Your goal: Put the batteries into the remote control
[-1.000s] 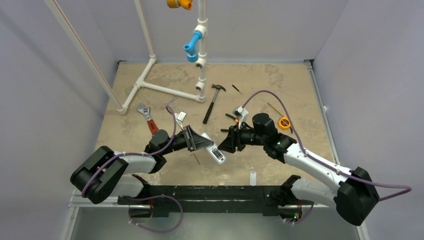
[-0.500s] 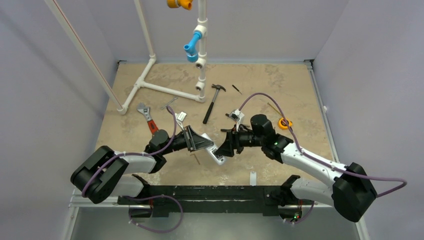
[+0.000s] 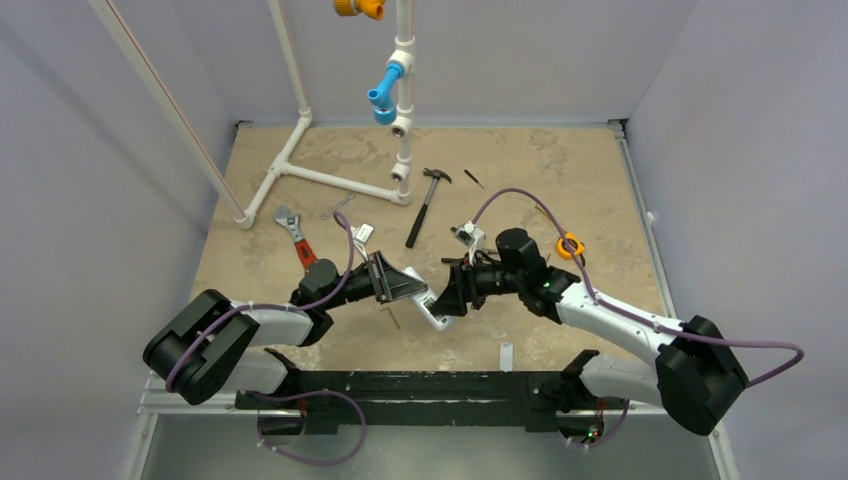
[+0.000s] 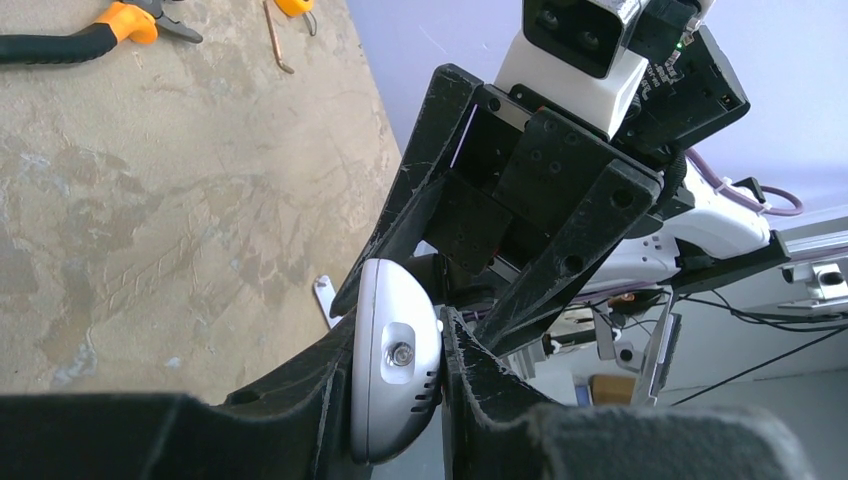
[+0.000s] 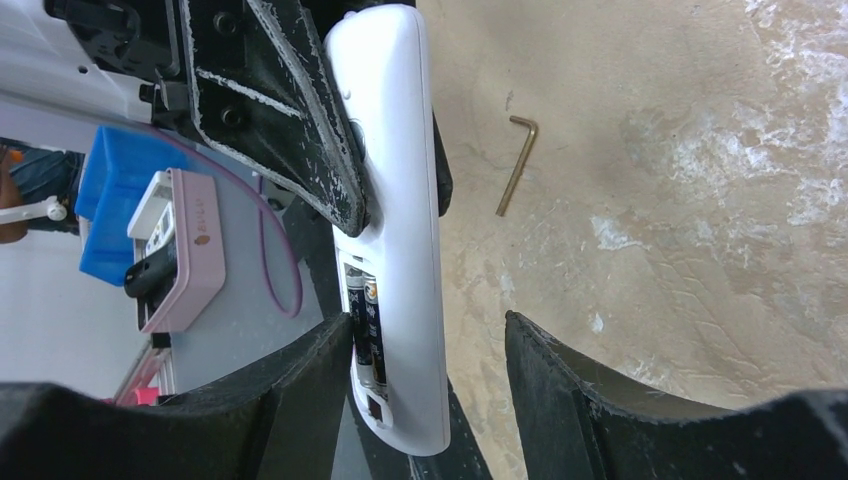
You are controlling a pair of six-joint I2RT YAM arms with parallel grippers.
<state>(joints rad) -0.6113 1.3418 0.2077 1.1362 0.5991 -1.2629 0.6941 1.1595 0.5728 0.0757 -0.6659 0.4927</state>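
Observation:
My left gripper (image 3: pixel 415 291) is shut on the white remote control (image 3: pixel 433 309) and holds it above the table; its end with the IR window shows between the fingers in the left wrist view (image 4: pixel 397 375). In the right wrist view the remote (image 5: pixel 395 220) has its back compartment uncovered, with two dark batteries (image 5: pixel 366 332) lying side by side in it. My right gripper (image 5: pixel 425 340) is open around the remote's battery end; its left finger (image 5: pixel 310 385) rests against the batteries, its right finger stands apart. In the top view the right gripper (image 3: pixel 446 298) meets the remote.
A small white battery-cover strip (image 3: pixel 506 356) lies near the front edge. A thin hex key (image 5: pixel 516 165) lies on the table to the left of the remote. A hammer (image 3: pixel 424 204), red-handled wrench (image 3: pixel 296 237), orange tape measure (image 3: pixel 569 245) and white pipe frame (image 3: pixel 330 178) lie farther back.
My right gripper has moved slightly and opened wider around the remote's battery end. The left arm holds the remote nearly still.

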